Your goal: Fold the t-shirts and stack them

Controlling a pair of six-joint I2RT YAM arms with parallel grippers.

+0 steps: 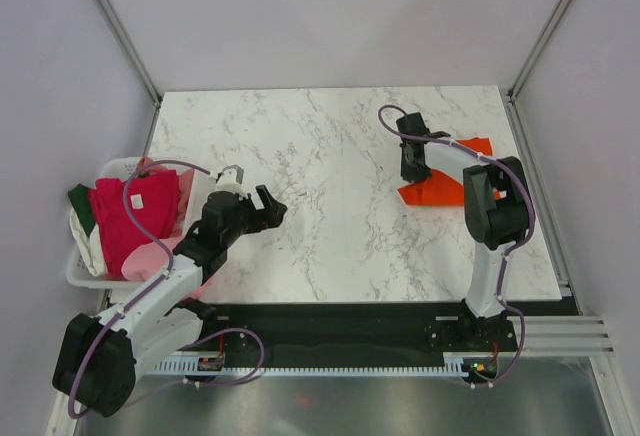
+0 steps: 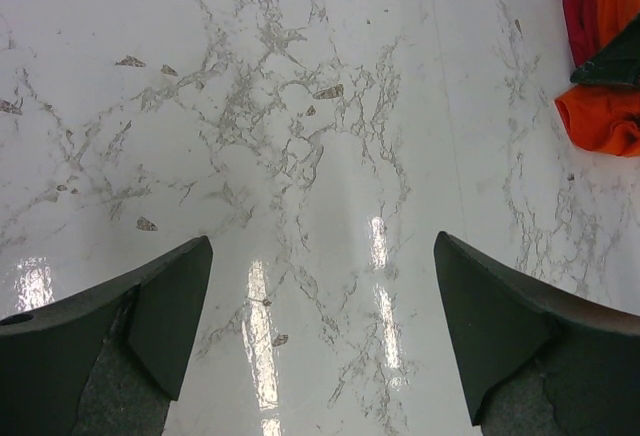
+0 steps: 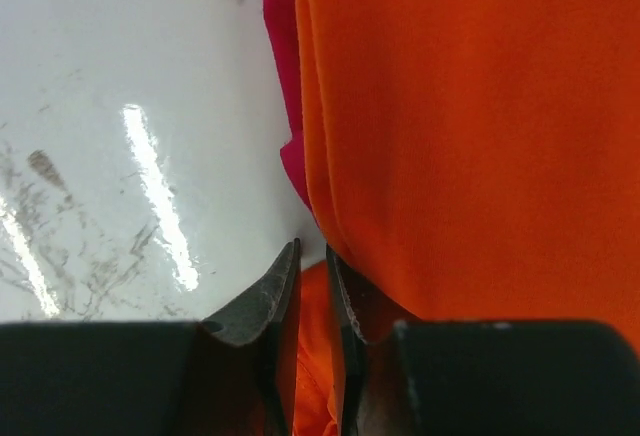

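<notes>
A bright orange t-shirt [image 1: 440,194] lies at the right side of the marble table. My right gripper [image 1: 411,164] is at its left edge. In the right wrist view the gripper [image 3: 312,249] has its jaws nearly together with a fold of the orange t-shirt [image 3: 470,126] pinched between them. A crimson shirt edge [image 3: 284,106] shows under the orange one. My left gripper [image 1: 268,206] is open and empty over bare table, its fingers [image 2: 170,306] wide apart. The orange t-shirt [image 2: 600,121] and the crimson edge [image 2: 578,6] show at that view's far right.
A white plastic basket [image 1: 84,274] stands at the table's left edge. It holds a magenta-red shirt [image 1: 135,221], a light pink one [image 1: 152,256], a dark green one [image 1: 80,200] and a white one [image 1: 90,246]. The left arm's cable loops above it.
</notes>
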